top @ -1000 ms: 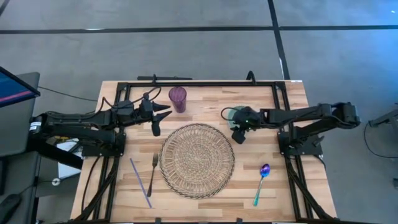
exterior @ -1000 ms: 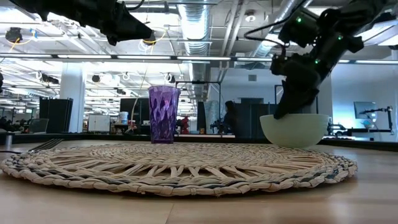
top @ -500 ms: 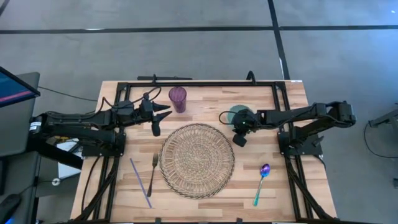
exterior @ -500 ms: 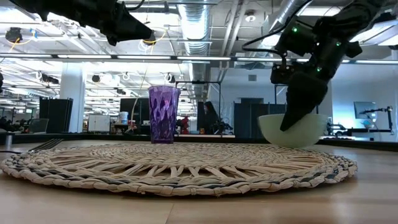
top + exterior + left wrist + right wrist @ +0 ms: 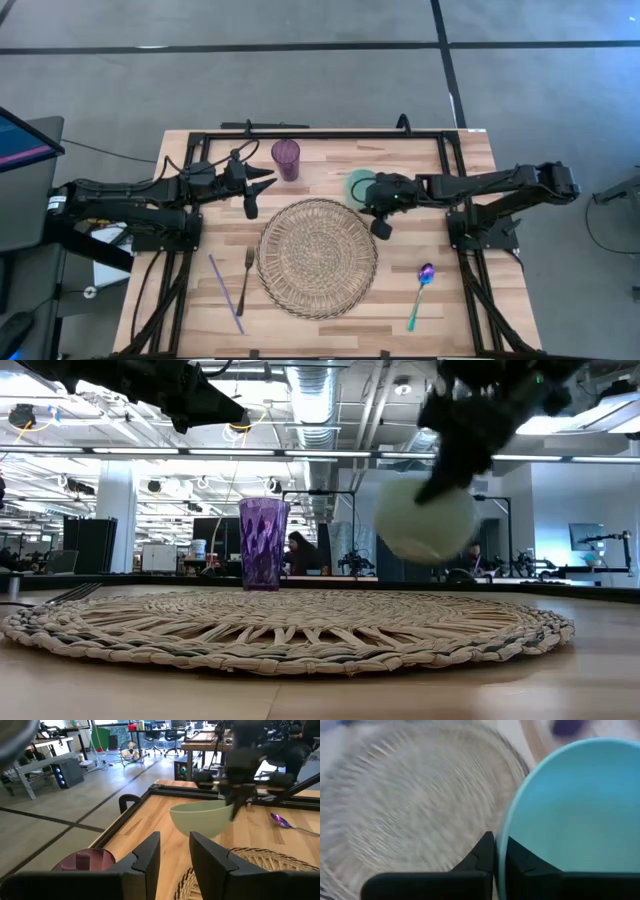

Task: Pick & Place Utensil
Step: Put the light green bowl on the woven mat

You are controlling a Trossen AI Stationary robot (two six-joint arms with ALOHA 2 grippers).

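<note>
Right end effector [image 5: 374, 203] clamps the bowl [image 5: 358, 185] rim, holding it lifted beside the mat [image 5: 318, 258]. Left end effector [image 5: 255, 190], fingers apart, hovers near the cup [image 5: 286, 158].

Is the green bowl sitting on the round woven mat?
Apart. In the low view the bowl hangs in the air, held by the right claw, with open room showing between its bottom and the mat.

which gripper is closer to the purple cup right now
Left. The left gripper hangs just beside the purple cup, on its left-arm side. The right gripper is farther off, across the table, clamped on the rim of the green bowl, lifted at the woven mat's edge.
</note>
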